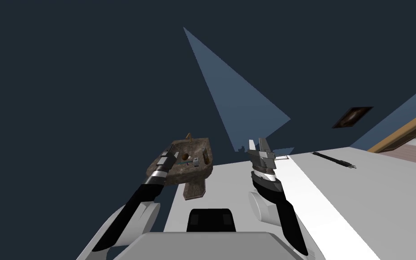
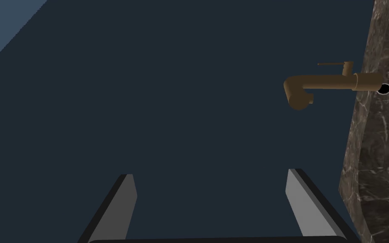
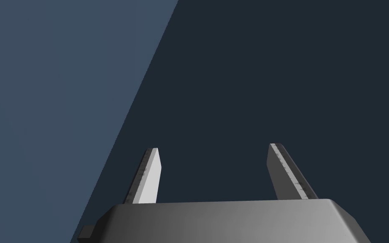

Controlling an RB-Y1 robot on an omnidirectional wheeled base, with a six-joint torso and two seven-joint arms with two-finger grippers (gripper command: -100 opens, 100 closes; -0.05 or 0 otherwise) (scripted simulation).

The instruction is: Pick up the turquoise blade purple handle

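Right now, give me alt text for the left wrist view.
The left gripper is open and empty in front of a dark blue wall. Beside it, a brown faucet juts out from a dark marbled sink.

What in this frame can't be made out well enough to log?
Head view: small things in the brown sink, one a teal streak, too small to identify.
Left wrist view: the sink runs off the picture's edge beside the open left hand, basin unseen.
Head view: thin dark thing on the white counter, too small to name.
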